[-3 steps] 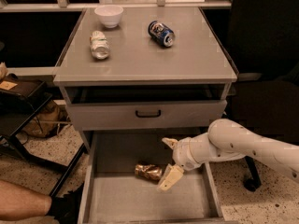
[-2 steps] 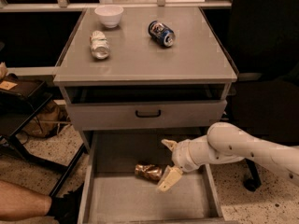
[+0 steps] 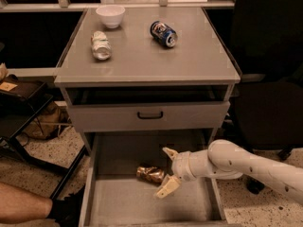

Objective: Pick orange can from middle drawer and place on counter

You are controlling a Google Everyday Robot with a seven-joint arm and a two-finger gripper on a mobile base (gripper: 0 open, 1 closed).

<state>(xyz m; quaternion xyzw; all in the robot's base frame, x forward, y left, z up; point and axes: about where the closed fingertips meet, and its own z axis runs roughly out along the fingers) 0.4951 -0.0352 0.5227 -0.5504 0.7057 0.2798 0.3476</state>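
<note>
Robot's hand (image 3: 168,170) is low inside the open middle drawer (image 3: 118,203), with its 2 fingers spread apart, 1 on each side of the right end of the orange can (image 3: 149,174). I cannot tell if they touch it. This can lies on its side on the drawer floor. On the table (image 3: 156,66) above lie a white-silver can (image 3: 101,45) and a blue can (image 3: 164,33).

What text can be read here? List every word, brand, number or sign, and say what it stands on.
No text reads clearly.
Blue metal can lying on the flat grey counter: printed label, too blurred to read.
White-silver metal can: markings, too blurred.
Crumpled orange-gold can in the open grey middle drawer: nothing legible.
White tool, open at that can's end: no marking visible.
</note>
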